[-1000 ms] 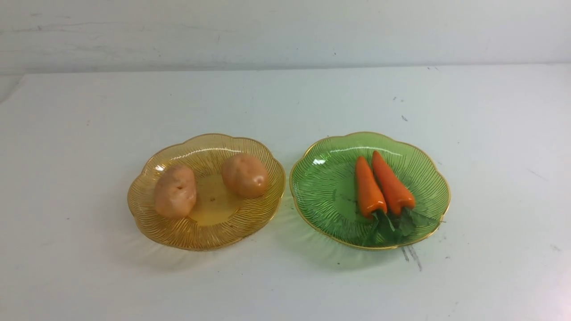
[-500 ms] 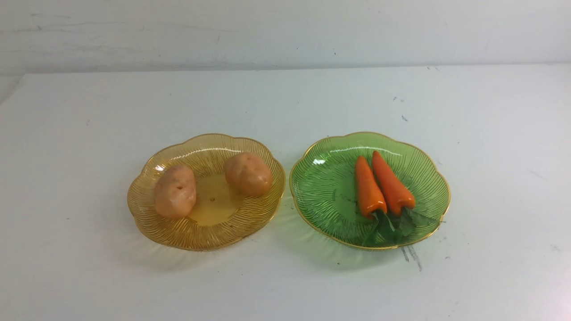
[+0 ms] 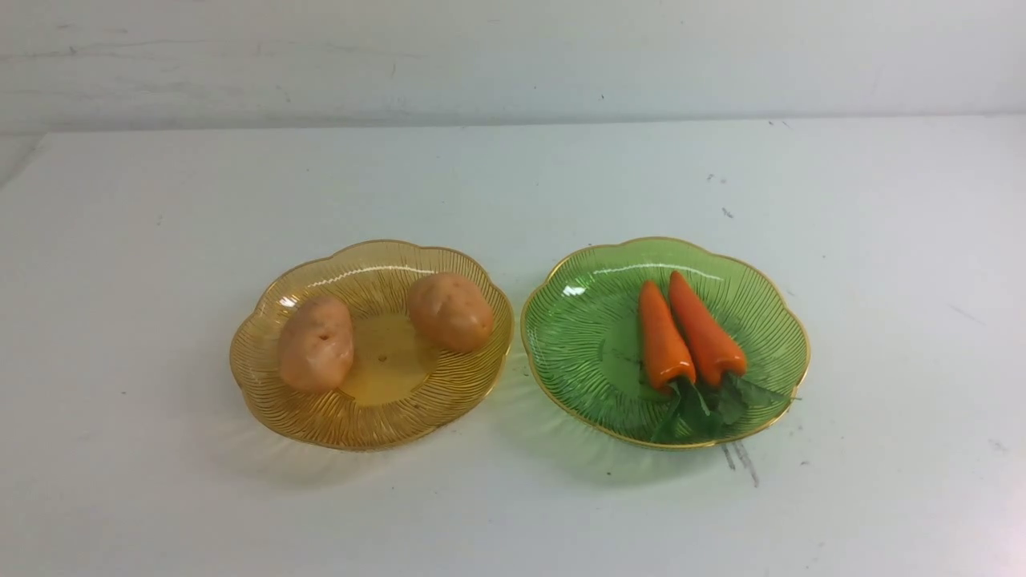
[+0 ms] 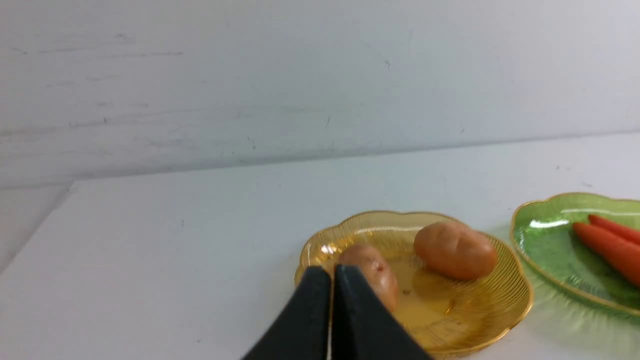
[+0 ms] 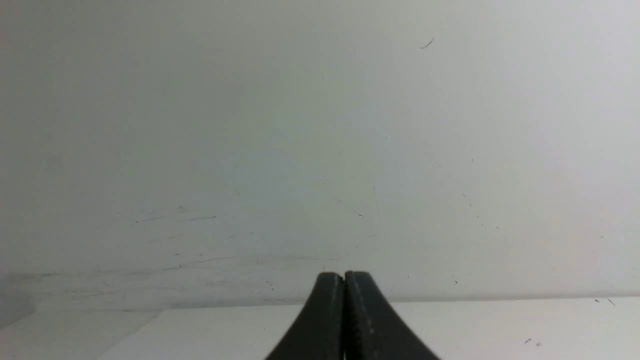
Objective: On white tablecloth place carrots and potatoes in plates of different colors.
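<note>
On the white tablecloth (image 3: pixel 513 184) an amber-yellow plate (image 3: pixel 264 393) on the left holds two tan potatoes, one at its left (image 3: pixel 316 343) and one at its right (image 3: pixel 450 311). A green plate (image 3: pixel 585 320) on the right holds two orange carrots (image 3: pixel 662 340) (image 3: pixel 705 330) side by side, leafy tops toward me. Neither arm shows in the front view. In the left wrist view my left gripper (image 4: pixel 332 272) is shut and empty, short of the yellow plate (image 4: pixel 520 300) and its potatoes (image 4: pixel 455 250). My right gripper (image 5: pixel 344 278) is shut and empty, facing the wall.
A pale wall (image 3: pixel 513 56) rises behind the table's far edge. Dark scuff marks (image 3: pixel 741 461) lie just in front of the green plate. The table's left far corner (image 3: pixel 44 140) shows in the front view.
The right potato has rolled slightly to the right inside the yellow plate. Everything else stays where it was.
</note>
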Available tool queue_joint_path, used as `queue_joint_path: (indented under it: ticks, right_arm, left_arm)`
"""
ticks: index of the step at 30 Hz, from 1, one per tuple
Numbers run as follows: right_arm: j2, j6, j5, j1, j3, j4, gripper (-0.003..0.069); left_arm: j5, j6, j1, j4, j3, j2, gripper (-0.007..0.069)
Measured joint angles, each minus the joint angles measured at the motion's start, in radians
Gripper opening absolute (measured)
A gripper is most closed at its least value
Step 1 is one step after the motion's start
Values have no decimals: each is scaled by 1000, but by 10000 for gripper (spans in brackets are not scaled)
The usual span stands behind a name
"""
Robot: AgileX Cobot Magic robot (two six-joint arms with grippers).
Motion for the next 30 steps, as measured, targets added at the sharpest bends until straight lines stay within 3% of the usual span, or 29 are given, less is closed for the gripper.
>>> queue_joint_path:
  ticks: [8, 15, 30]
  right_arm:
    - [0, 0, 7, 0, 0, 0, -15]
    - [0, 0, 10, 0, 0, 0, -15]
    - [0, 0, 37, 0, 0, 0, -15]
  left_arm:
    - [-113, 74, 125, -49, 179, 3, -3]
    - [-123, 85, 137, -51, 306, 7, -3]
    - [-122, 85, 137, -52, 309, 7, -3]
